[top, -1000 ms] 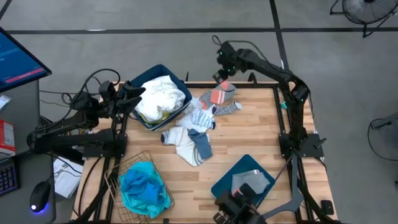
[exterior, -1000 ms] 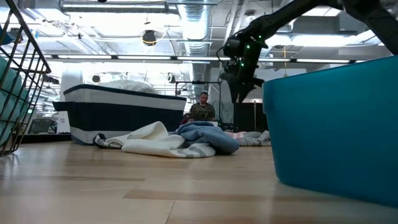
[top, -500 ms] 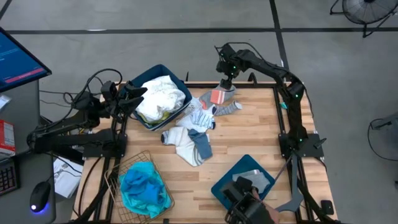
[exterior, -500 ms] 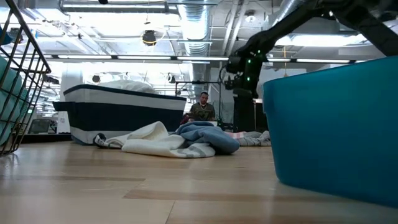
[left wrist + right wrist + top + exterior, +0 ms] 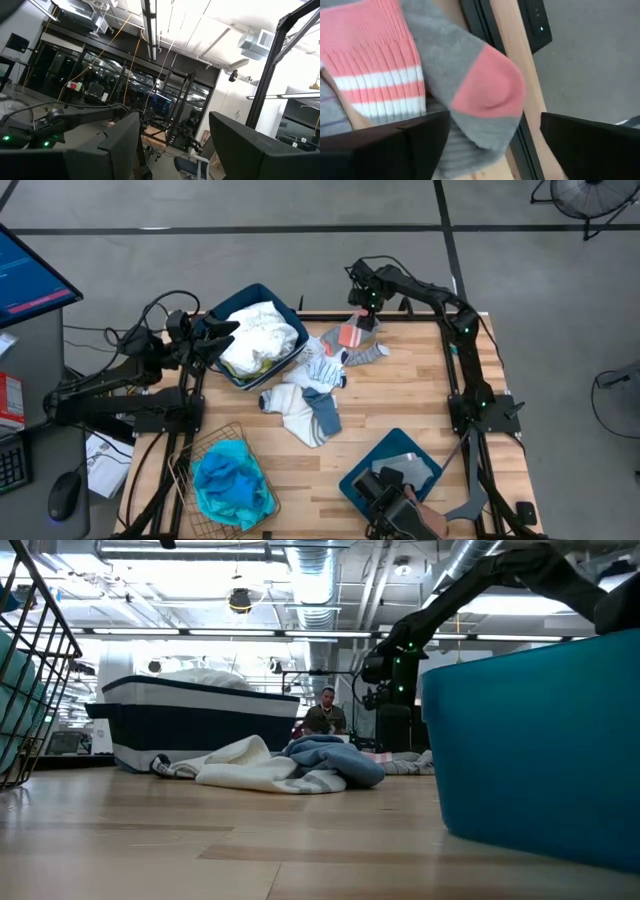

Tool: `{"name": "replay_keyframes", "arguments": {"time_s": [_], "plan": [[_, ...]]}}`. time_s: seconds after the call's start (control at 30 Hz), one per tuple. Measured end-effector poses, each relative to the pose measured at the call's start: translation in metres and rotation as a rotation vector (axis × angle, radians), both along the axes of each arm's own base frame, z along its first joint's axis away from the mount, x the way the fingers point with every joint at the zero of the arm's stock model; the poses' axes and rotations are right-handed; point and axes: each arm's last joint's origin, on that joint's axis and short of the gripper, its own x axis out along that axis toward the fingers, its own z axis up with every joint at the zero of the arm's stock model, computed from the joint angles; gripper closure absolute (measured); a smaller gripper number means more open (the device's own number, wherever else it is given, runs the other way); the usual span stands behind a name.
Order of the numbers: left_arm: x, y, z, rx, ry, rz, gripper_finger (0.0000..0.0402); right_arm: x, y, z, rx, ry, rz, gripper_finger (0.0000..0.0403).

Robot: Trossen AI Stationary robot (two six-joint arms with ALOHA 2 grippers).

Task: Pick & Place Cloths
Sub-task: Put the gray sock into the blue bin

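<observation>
The orange-banded grey sock lies flat at the table's far edge; its orange heel shows in the right wrist view. My right gripper hangs open above it, pointing down, one finger on each side, clear of it. Striped socks and a white and blue cloth lie heaped mid-table. White and yellow cloths fill the dark blue bin. The turquoise garment sits in the wire basket. My left gripper waits open beside that bin.
A second blue bin holding grey cloth stands at the table's near right corner. A person's hand and a dark device reach in beside it. Bare wood shows between the sock heap and the right edge. A black frame rail runs along the far edge.
My right gripper has come down toward the orange-banded sock and shifted a little toward the near edge, its arm folding lower. The cloths have stayed where they were. At the near edge a person's hand has come into view beside the blue bin.
</observation>
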Motion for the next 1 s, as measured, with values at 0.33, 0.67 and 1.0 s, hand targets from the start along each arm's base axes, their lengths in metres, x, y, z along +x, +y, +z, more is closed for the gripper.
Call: {"name": "replay_keyframes", "arguments": {"time_s": [0.33,0.67,1.0], "plan": [[0.000,0.000,0.000,-0.004,-0.001,-0.001,0.0176,-0.003,0.004,-0.009,0.060,0.057,0.000,0.0340],[0.000,0.000,0.000,-0.026,-0.006,-0.012,0.0176,0.008,-0.010,0.039,-0.055,-0.047,0.025,0.0299],[0.000,0.000,0.000,-0.026,-0.006,-0.012,0.0176,0.004,-0.015,0.026,-0.033,-0.053,0.097,0.0088]]}}
